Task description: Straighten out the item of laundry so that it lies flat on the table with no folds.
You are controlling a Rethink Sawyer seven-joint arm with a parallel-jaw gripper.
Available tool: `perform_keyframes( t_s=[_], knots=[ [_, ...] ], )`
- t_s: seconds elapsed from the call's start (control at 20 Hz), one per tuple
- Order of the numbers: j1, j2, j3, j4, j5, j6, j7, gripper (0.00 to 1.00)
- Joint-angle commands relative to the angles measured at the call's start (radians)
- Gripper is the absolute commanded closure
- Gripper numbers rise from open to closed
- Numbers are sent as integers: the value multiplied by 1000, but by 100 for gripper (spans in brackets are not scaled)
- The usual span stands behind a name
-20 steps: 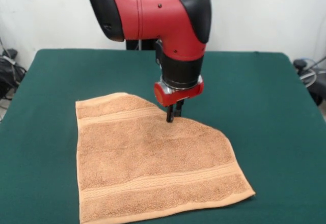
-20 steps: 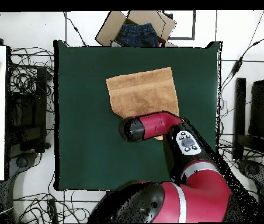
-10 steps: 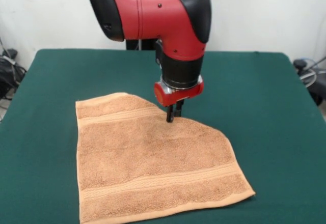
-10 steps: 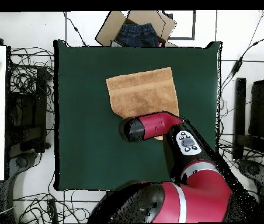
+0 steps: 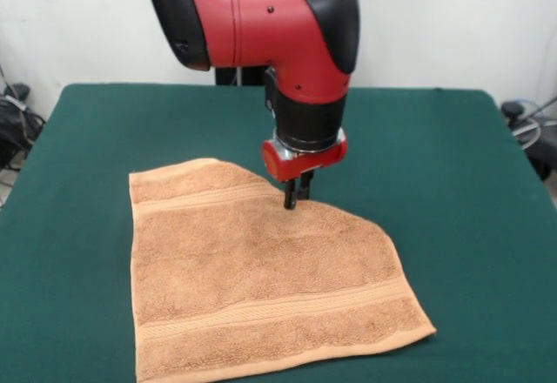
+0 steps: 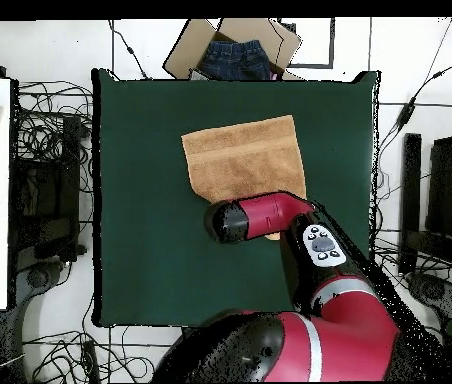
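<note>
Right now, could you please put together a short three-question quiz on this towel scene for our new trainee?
1. True or false: the towel lies fully flat and square on the table.
2. Where do the pincer tips stand?
A. on the bare felt, clear of the cloth
B. at the towel's slanted far edge
C. at the towel's near corner
3. Fill in: beyond one table edge in the overhead view, a cardboard box holds folded ____ cloth.

Key
1. False: one far corner is missing, leaving a slanted edge, so it appears folded.
2. B
3. blue, denim-like.
</note>
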Motion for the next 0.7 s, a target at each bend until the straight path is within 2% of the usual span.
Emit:
perform_keyframes(
  t_s=[0.05,0.7],
  knots=[
    [-69,72,20,-14,-28,-21,23,100],
    [-144,-91,71,132,32,70,-1,100]
  ],
)
